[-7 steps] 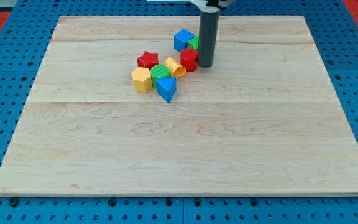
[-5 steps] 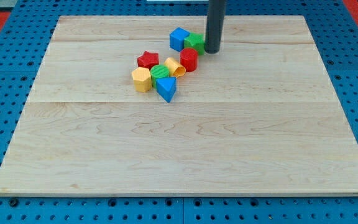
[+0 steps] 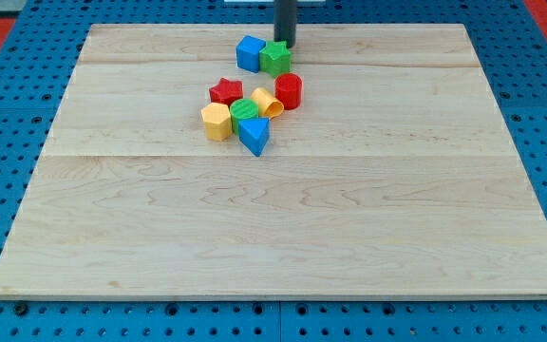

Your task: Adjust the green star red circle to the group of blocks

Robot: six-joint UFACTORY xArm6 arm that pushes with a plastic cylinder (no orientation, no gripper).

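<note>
No writing shows anywhere. My tip (image 3: 284, 45) touches the green star (image 3: 274, 59) from above-right, holding nothing. The star sits beside a blue block (image 3: 250, 53), near the desk's (image 3: 349, 237) top edge; the red circle (image 3: 289, 91) lies below.

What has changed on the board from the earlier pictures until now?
My tip moved toward the view's top left. The green star and the blue block shifted up and left with it. The red circle and the cluster below stayed in place.
</note>
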